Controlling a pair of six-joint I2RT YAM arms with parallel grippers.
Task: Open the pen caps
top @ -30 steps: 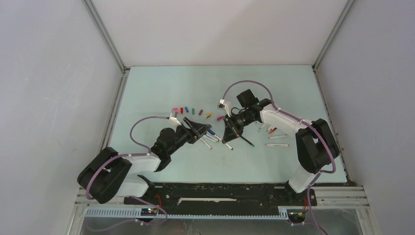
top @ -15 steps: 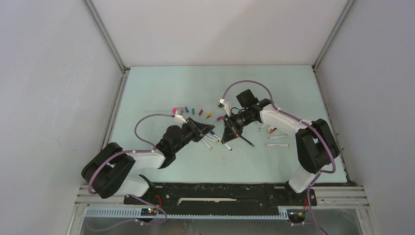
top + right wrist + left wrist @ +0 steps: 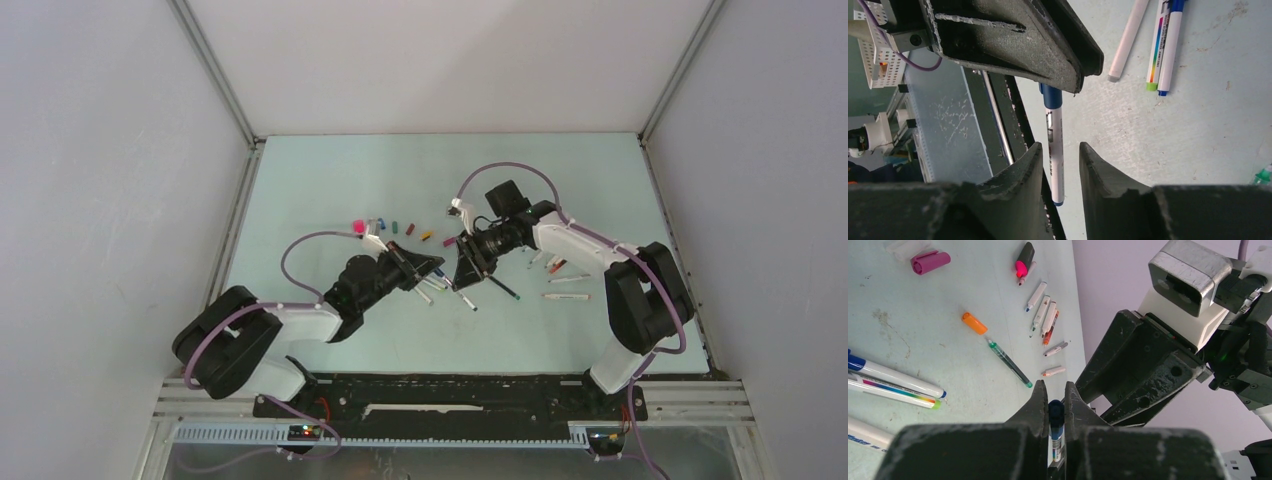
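Tabletop (image 3: pixel 330 180), pale green, is filling the middle of the top view, and the left arm (image 3: pixel 300 322) is reaching up from the lower left while the right arm (image 3: pixel 580 240) is bending in from the right, the two meeting just right of centre. In the left wrist view the left gripper (image 3: pixel 1056 400) is pinching tight at the bottom centre, its jaws closed on the blue cap (image 3: pixel 1056 411) of a blue-capped pen (image 3: pixel 1054 145). In the right wrist view that pen is sticking out from under the left pincer at the upper left and its white barrel is running down into the gap of the right gripper (image 3: pixel 1060 150), whose jaws are standing apart, wider than the barrel; the barrel is lying close to the finger on the left of the frame, and whether it is touching cannot be told. Two long pens (image 3: pixel 893 376) are lying side by side at the left edge of the left wrist view, a green-tipped pen (image 3: pixel 1009 361) without a cap is lying in the middle, and a cluster of short pens (image 3: pixel 1049 319) is lying above it, just left of centre. Black highlighter (image 3: pixel 1024 257) with a glowing pink tip is resting at the top, pink highlighter cap (image 3: pixel 930 262) is lying at the upper left, well apart from it, and a small orange cap (image 3: pixel 974 323) is sitting just beside the green-tipped pen's upper end
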